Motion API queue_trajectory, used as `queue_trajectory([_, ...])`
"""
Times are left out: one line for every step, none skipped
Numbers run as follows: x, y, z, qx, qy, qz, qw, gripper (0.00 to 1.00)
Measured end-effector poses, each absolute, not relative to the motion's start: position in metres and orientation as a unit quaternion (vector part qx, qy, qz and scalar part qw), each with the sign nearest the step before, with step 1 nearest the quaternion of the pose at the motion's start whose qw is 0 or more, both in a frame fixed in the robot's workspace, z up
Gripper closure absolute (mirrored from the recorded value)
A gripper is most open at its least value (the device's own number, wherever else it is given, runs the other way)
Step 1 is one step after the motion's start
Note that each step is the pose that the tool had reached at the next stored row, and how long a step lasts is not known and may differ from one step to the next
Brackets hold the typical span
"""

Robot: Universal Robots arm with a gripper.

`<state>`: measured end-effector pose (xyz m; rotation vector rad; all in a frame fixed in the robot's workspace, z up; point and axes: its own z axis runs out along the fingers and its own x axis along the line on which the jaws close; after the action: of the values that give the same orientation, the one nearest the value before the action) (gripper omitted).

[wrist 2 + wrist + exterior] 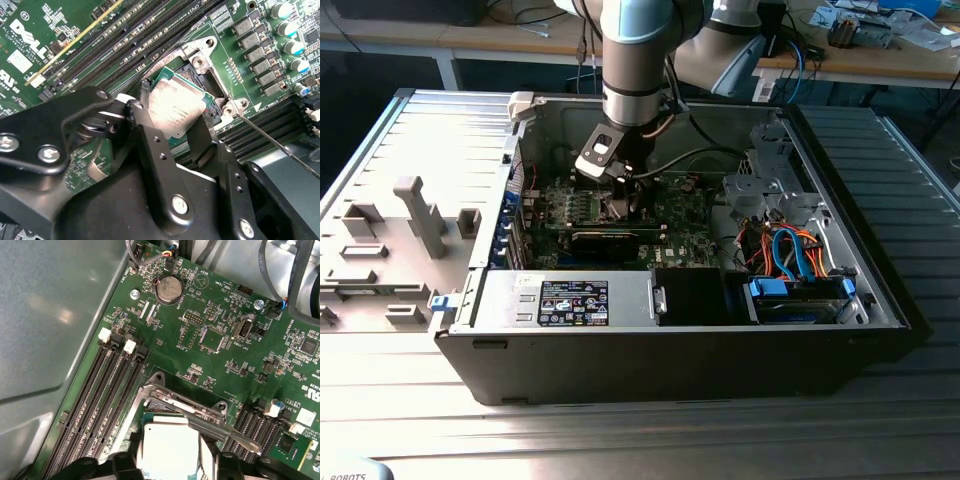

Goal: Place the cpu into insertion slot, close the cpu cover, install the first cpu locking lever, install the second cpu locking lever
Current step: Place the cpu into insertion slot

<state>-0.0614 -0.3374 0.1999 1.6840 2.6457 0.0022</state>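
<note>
The gripper [620, 203], jaws clamped on the cpu's [175, 112] edges, holds it over the insertion slot [199, 62], at nine o'clock from the exterior view's drive cage [770, 180].

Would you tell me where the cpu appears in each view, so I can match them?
Exterior view: too small to tell; the gripper hangs over the green motherboard there.
Second wrist view: the cpu, silver face showing, between the black fingers over the insertion slot.
First wrist view: the cpu between the same fingers.
Shared landmark: the long black memory slots beside it, in both wrist views.
</note>
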Motion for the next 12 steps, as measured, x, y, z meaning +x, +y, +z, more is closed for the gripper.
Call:
queue_trajectory([-0.0614, -0.3374, 0.1999, 0.537, 0.844, 0.001, 0.003, 0.46])
queue_trajectory([-0.0614, -0.3374, 0.1998, 0.537, 0.844, 0.001, 0.003, 0.46])
queue_trajectory([-0.0614, -0.3374, 0.1998, 0.537, 0.844, 0.001, 0.003, 0.46])
queue_trajectory([-0.0614, -0.3374, 0.1998, 0.537, 0.844, 0.001, 0.003, 0.46])
queue_trajectory([-0.0614, -0.3374, 0.1997, 0.537, 0.844, 0.001, 0.003, 0.46])
queue_trajectory([-0.0614, -0.3374, 0.1997, 0.537, 0.844, 0.001, 0.003, 0.46])
queue_trajectory([-0.0614, -0.3374, 0.1997, 0.537, 0.843, 0.001, 0.003, 0.46])
queue_trajectory([-0.0614, -0.3373, 0.1996, 0.538, 0.843, 0.0, 0.003, 0.46])
queue_trajectory([-0.0613, -0.3373, 0.2006, 0.54, 0.841, 0.0, 0.004, 0.46])
queue_trajectory([-0.0614, -0.3374, 0.2048, 0.542, 0.84, -0.001, 0.004, 0.46])
queue_trajectory([-0.0614, -0.3374, 0.2086, 0.544, 0.839, -0.001, 0.004, 0.46])
queue_trajectory([-0.0614, -0.3374, 0.2091, 0.547, 0.837, -0.001, 0.004, 0.46])
